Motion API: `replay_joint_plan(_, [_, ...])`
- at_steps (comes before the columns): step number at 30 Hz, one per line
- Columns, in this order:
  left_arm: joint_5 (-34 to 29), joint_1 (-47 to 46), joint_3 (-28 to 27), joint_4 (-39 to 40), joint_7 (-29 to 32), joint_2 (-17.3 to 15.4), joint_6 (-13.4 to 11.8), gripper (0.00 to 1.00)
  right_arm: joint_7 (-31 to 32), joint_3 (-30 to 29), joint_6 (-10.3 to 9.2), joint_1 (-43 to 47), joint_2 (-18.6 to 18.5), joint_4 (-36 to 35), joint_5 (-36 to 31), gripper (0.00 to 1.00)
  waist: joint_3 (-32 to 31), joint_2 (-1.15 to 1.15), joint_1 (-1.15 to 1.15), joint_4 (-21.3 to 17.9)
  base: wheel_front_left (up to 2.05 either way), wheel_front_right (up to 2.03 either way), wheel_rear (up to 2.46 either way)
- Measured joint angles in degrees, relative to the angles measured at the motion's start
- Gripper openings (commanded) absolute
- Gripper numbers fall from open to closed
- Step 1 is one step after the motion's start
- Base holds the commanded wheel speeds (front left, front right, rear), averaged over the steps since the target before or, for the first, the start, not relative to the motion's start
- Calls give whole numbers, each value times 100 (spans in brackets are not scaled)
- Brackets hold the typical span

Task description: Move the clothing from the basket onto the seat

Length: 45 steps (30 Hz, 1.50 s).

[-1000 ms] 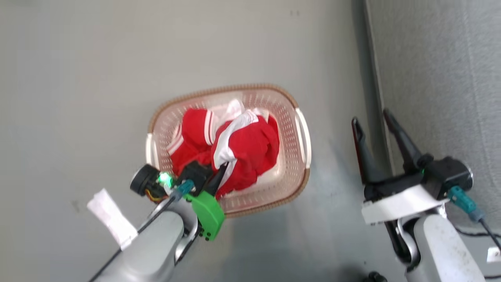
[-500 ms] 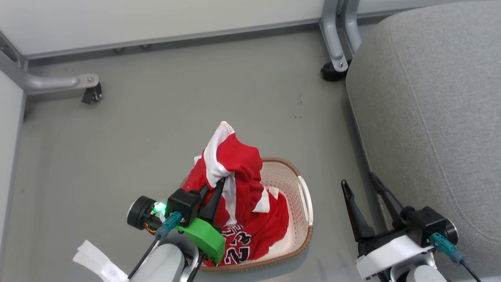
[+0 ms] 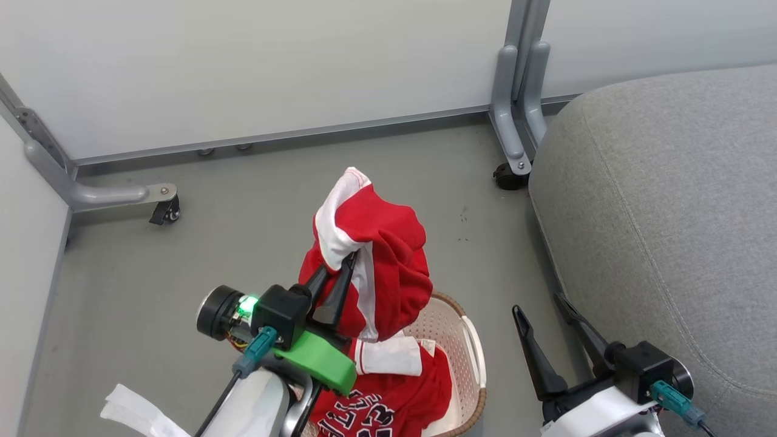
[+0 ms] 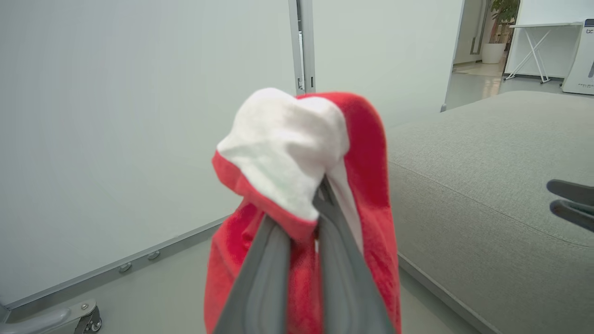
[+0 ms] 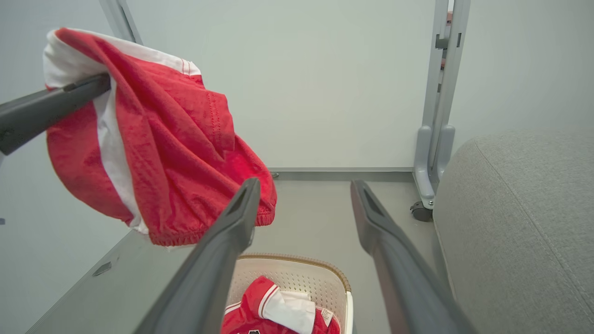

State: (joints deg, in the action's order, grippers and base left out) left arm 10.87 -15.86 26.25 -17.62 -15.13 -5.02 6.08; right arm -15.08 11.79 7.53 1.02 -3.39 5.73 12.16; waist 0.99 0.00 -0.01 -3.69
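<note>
The left gripper (image 3: pixel 341 266) is closed tight on one of the two red garments, pinched at a white-trimmed fold that bulges over the fingertips. The held garment (image 3: pixel 388 255) is draped down from the grip. In the right wrist view its gathered hem is seen hanging above the basket (image 3: pixel 472 340), apart from the rim. The second garment (image 3: pixel 394 403), marked with black-and-white number print and a white cuff, is seen lying crumpled inside the one cream basket, which is set on the grey floor (image 3: pixel 182 285). The right gripper (image 3: pixel 537 303) is held wide open with nothing between its two dark fingers. It is placed to the right of the basket and near the edge of the seat (image 3: pixel 668 212). That one large grey seat is found at the right of the head view, well apart from the held garment. Behind the basket, pale panels (image 3: pixel 273 67) are carried on grey legs, and two castors (image 3: pixel 165 212) are seen resting on the floor.
</note>
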Motion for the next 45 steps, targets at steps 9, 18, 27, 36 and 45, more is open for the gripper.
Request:
replay_joint_plan(9, [-152, -6, 92, 114, 0, 65, 74, 0, 0, 85, 0, -1, -20, -88, 45, 100, -24, 0, 0, 28, 0, 0, 0])
replay_joint_plan(18, [-202, -62, 499, 58, 0, 131, 104, 0, -1, 734, 0, -203, -127, -162, 290, 100, -31, 0, 0, 116, 0, 0, 0])
replay_joint_plan(27, [-149, -157, 1111, 145, 0, 183, 122, 0, -1, 1255, 0, -436, -266, -32, 509, 100, -49, 0, 0, 205, 0, 0, 0])
replay_joint_plan(36, [130, -318, 1839, 402, 0, 199, 123, 0, 0, 1369, 0, -509, -339, 278, 609, 100, -56, 0, 0, 218, 0, 0, 0])
replay_joint_plan(45, [316, -420, 2149, 478, 0, 201, 123, 0, 0, 1490, -1, -501, -382, 456, 698, 77, -130, 0, 0, 178, 0, 0, 0])
